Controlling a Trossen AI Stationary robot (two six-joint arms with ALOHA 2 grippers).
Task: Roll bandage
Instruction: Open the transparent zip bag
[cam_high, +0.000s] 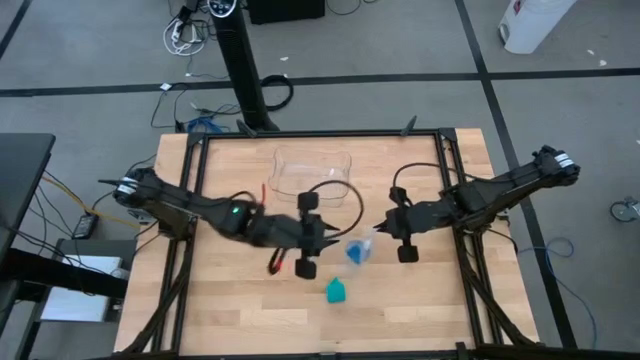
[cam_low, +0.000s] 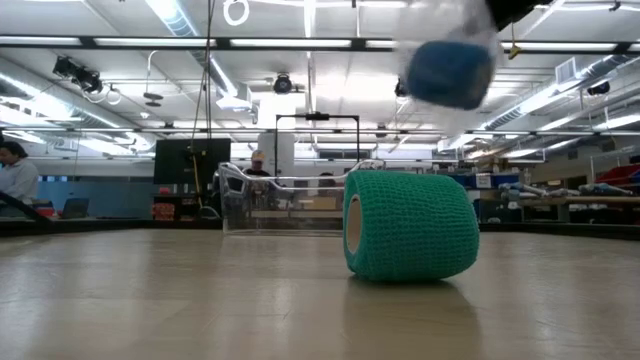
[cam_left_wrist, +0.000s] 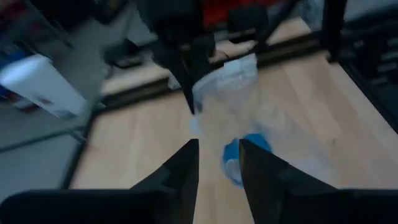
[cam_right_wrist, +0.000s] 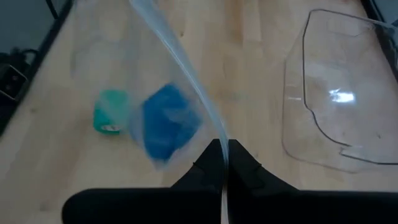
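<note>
The bandage (cam_high: 336, 291) is a teal roll lying on its curved side on the table near the front edge; it also shows in the low view (cam_low: 410, 225) and the right wrist view (cam_right_wrist: 111, 112). No gripper touches it. Above the table hangs a clear plastic bag (cam_high: 357, 250) with a bright-blue roll (cam_right_wrist: 166, 121) inside. My right gripper (cam_high: 378, 230) is shut on the bag. My left gripper (cam_high: 328, 240) stands open just left of the bag, its fingers (cam_left_wrist: 186, 165) apart with nothing between them. My right gripper pinches a gathered edge of the clear bag (cam_right_wrist: 214, 134) between its two shut fingers, coming from the table's right side and slanting down. The bag hangs below and ahead of the fingers with the blue roll (cam_low: 450, 70) in it, lifted clear of the table.
A clear plastic tray (cam_high: 312, 170) sits at the far middle of the table. Red-marked cabling runs along the left arm. Black frame rails run along the table's edges. Bare wood lies around the teal roll.
</note>
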